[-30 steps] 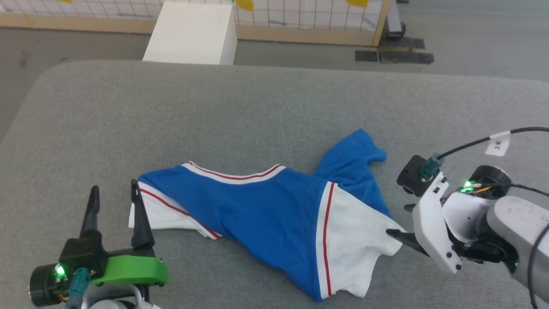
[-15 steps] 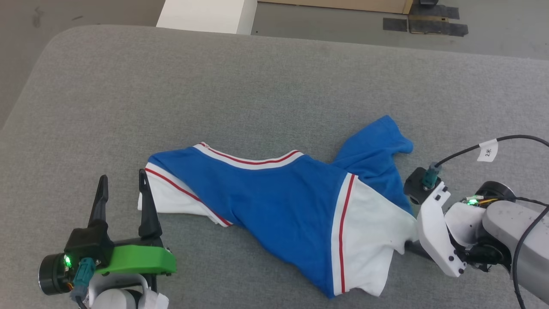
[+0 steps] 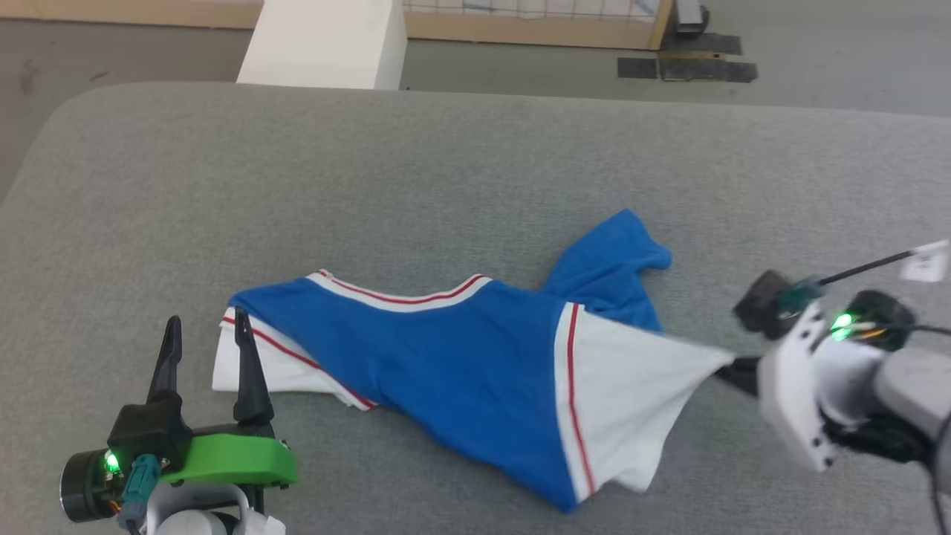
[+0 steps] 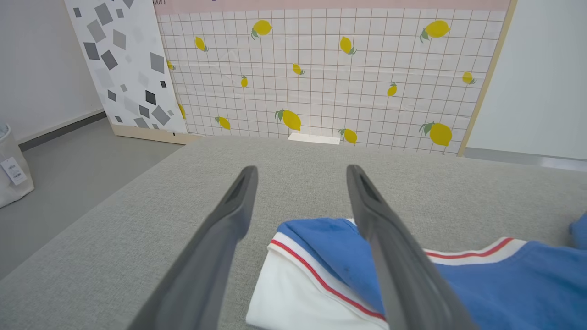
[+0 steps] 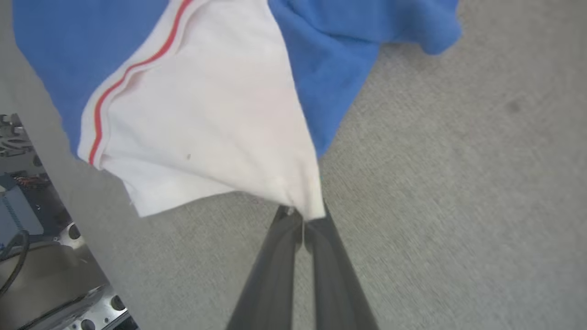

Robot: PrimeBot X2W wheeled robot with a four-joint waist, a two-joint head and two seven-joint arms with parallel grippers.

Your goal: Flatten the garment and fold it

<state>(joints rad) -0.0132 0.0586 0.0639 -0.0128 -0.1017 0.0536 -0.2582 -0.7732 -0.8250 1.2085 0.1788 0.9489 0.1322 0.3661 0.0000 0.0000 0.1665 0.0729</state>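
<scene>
Broadly, a grey padded surface (image 3: 446,163) of coarse woven cloth spans the head view. Its far edge is straight and its far left corner is rounded, with grey floor (image 3: 817,89) and a boxy white block (image 3: 327,44) beyond. Wide bare stretches of it lie behind the garment and off to the left.

The garment (image 3: 461,364) lies rumpled on the near middle of the surface as a long slanting shape of soft blue fabric. It has white bands edged with thin red stripes, and a blue flap juts toward the far right. In the right wrist view its near part comes close to the surface's near edge.

At its right end the white sleeve (image 3: 631,379) is drawn into a taut, pointed triangle. The right gripper (image 3: 732,368), blurred in the head view, has its dark fingers (image 5: 321,256) pinched together on that sleeve's tip (image 5: 307,206).

The left gripper (image 3: 208,334) stands by the garment's folded left end, its tapered dark fingers (image 4: 385,238) spread wide with nothing between them. In the left wrist view one finger crosses over the blue and white fabric; I cannot tell whether it touches. A lemon-print panel (image 4: 321,68) stands past the far edge.
</scene>
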